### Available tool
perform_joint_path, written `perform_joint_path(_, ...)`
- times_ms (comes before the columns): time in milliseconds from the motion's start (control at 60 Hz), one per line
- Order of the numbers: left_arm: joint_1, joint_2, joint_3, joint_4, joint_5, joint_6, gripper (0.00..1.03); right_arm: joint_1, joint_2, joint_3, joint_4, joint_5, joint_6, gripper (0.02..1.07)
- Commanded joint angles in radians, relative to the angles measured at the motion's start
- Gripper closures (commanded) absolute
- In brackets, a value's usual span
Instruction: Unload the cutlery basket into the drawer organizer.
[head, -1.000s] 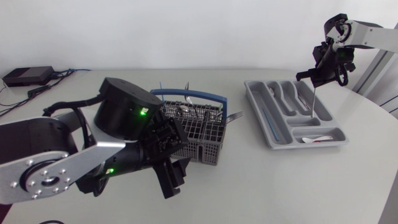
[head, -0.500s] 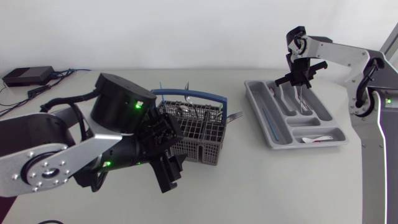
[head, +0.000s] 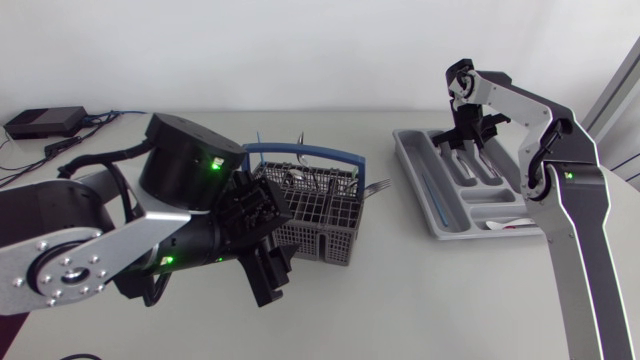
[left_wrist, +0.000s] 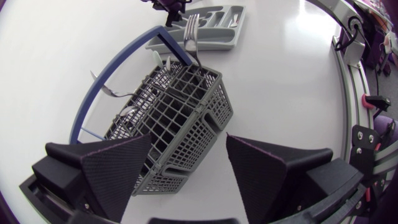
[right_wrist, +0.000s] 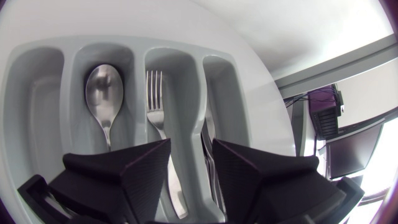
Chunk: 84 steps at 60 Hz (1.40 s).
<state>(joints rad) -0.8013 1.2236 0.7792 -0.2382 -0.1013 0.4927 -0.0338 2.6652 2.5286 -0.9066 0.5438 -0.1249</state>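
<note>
Cutlery basket (head: 320, 215) part-loaded | right gripper (right_wrist: 191, 146) apart over slotted fork (right_wrist: 155, 99), 2 o'clock | left gripper (left_wrist: 188, 140) apart; grasp your next handle.

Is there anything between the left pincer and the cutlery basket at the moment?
Nothing visible. The left pincer is open, and the cutlery basket sits directly ahead of its fingers, with no other object in the gap.
</note>
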Motion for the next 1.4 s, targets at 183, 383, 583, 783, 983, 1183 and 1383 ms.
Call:
perform_joint_path(183, 0.001, -0.033, 0.006, -0.015, 0.012, -0.019, 0.08, -0.017, -0.174, -0.166, 0.020, -0.099, 0.047, 0.20)
perform_joint_path(383, -0.003, -0.039, 0.022, -0.026, 0.012, -0.019, 0.08, -0.015, -0.495, -0.590, 0.242, -0.229, 0.008, 0.20)
perform_joint_path(583, -0.012, -0.022, 0.040, -0.029, 0.012, -0.022, 0.08, 0.000, -0.740, -0.910, 0.356, -0.375, -0.022, 0.20)
perform_joint_path(783, -0.013, 0.005, 0.066, -0.032, 0.009, -0.022, 0.08, 0.044, -0.969, -1.143, 0.364, -0.568, -0.024, 0.20)
perform_joint_path(983, -0.013, 0.033, 0.080, -0.023, 0.009, -0.019, 0.08, 0.058, -1.168, -1.323, 0.391, -0.832, -0.084, 0.20)
perform_joint_path(1183, -0.007, 0.043, 0.075, -0.015, 0.011, -0.009, 0.08, 0.035, -1.262, -1.443, 0.463, -1.042, -0.186, 0.20)
perform_joint_path(1383, 0.033, 0.080, 0.074, 0.014, 0.022, 0.020, 0.08, 0.043, -1.305, -1.493, 0.443, -1.076, -0.217, 0.20)
